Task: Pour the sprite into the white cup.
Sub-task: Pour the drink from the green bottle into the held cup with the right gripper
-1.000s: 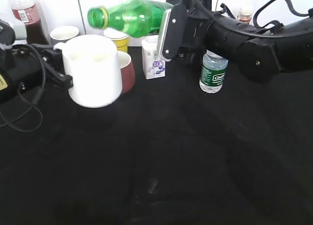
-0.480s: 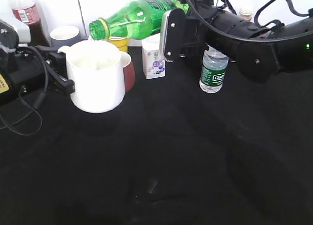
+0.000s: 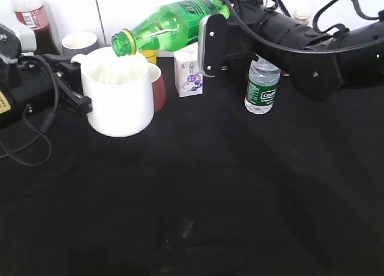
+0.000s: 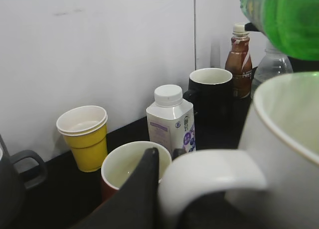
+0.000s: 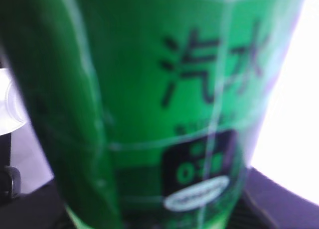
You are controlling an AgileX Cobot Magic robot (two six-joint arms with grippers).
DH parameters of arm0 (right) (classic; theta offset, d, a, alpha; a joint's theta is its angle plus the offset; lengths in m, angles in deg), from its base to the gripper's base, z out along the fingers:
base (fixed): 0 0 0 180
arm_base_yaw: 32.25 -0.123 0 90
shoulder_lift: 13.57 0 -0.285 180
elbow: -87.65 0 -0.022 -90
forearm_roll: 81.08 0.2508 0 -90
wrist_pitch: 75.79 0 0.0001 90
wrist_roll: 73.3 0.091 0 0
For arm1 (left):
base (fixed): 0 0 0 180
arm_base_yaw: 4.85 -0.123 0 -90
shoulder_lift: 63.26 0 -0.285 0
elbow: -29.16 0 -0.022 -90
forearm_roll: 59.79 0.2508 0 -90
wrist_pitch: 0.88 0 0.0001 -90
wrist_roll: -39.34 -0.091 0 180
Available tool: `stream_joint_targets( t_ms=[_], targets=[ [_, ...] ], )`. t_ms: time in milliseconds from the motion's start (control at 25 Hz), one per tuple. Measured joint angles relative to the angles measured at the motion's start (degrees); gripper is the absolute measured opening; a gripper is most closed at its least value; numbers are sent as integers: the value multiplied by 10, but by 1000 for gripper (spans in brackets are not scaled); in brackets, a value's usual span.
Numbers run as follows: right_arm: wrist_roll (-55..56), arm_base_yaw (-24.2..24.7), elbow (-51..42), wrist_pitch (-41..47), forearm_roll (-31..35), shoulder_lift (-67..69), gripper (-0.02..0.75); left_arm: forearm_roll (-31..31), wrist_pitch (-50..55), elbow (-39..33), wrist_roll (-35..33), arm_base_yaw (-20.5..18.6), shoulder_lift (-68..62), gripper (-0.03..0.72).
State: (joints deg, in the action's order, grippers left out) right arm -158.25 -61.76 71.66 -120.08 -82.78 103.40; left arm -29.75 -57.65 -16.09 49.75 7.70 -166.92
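The sprite (image 3: 171, 21) is a green bottle with no cap on, tilted steeply with its mouth low over the rim of the white cup (image 3: 119, 99). My right gripper (image 3: 207, 30) is shut on the bottle's lower body. In the right wrist view the green bottle (image 5: 149, 109) fills the frame and hides the jaws. My left gripper (image 3: 75, 95) is shut on the cup's loop handle (image 4: 209, 174), with one dark finger (image 4: 139, 194) pressed against it. The cup is held up above the black table. The bottle (image 4: 289, 20) hangs above the cup's rim (image 4: 279, 124).
Close behind the white cup stand a dark red mug (image 3: 157, 87), a yellow paper cup (image 4: 84, 137) and a small white carton (image 3: 189, 72). A clear water bottle (image 3: 262, 87) stands under my right arm. A dark mug (image 4: 209, 89) and a brown Nescafe bottle (image 4: 239, 59) stand by the wall.
The sprite has tipped further, and its mouth has dropped from above the cup down to the cup's rim. The white cup has shifted slightly.
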Motion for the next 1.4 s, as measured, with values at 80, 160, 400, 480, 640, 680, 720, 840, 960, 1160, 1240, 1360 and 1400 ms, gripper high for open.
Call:
stream_joint_targets(
  t_ms=[80,160,400,480,640,680,720,840,960,1160,1240,1360,1400],
  targets=[
    [-1,0,0,-7,1,0,397,1,0,0,0,0,0,57],
    [-2,0,0,-13,1,0,397,1,0,0,0,0,0,57],
    [-4,0,0,-19,1,0,397,2,0,0,-1,0,0,57],
    [-5,0,0,-19,1,0,397,2,0,0,-1,0,0,57],
    [-6,0,0,-20,1,0,397,3,0,0,-2,0,0,57],
    [-6,0,0,-21,2,0,397,3,0,0,-2,0,0,57],
    [-6,0,0,-22,2,0,396,3,0,0,-2,0,0,57],
    [-6,0,0,-23,3,0,396,3,0,0,-2,0,0,57],
    [-6,0,1,-23,5,0,396,4,0,0,-2,0,0,57],
    [-14,0,1,-23,6,0,396,4,1,0,-2,0,0,57],
    [-22,0,1,-25,5,0,396,4,1,0,-2,0,0,57],
    [-25,0,1,-31,17,0,396,4,2,0,-2,0,0,57],
    [-25,0,1,-32,17,0,396,4,2,0,-2,0,0,57]
  ],
)
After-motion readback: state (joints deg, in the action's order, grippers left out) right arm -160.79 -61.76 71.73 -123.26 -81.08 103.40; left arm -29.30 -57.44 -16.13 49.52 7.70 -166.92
